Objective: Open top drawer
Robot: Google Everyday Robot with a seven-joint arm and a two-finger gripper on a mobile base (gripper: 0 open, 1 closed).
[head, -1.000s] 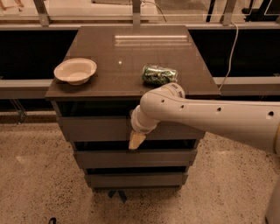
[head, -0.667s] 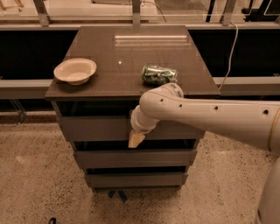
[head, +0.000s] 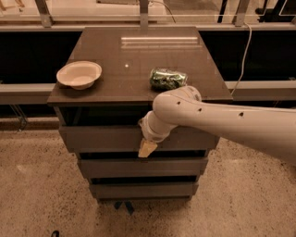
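A speckled beige floor (head: 37, 194) fills the near part of the scene, and on it stands a dark grey-brown drawer cabinet (head: 62, 121) seen from above and in front. A small dark object (head: 124, 206) pokes out from under its base; what it is cannot be told.

The lowest, narrowest drawer front (head: 143, 190) sits closest to the floor, and the somewhat wider middle drawer front (head: 138, 166) is above it. Above that is the top drawer (head: 97, 138), the widest and tallest of the three, plain and without a handle. A dark gap runs between its upper edge and the overhanging tabletop (head: 138, 55).

A thick white arm (head: 222, 122) reaches in from the right and crosses the right half of the top drawer's front. It bends down at the wrist to the gripper (head: 147, 149), a tan wedge pointing down. The gripper hangs before the middle of that front, with its tip at the front's lower edge, just above the shadowed slot over the middle drawer. It is spread, but whether it touches the front cannot be told.

On the tabletop, a pale shallow bowl (head: 79, 74) rests near the left edge. A green drink can lies right of centre, just behind the arm's elbow.

Grey ledges (head: 23, 90) extend to either side of the cabinet. Behind them are metal posts (head: 144, 11), and a pale cable (head: 244, 51) hangs down at the right.
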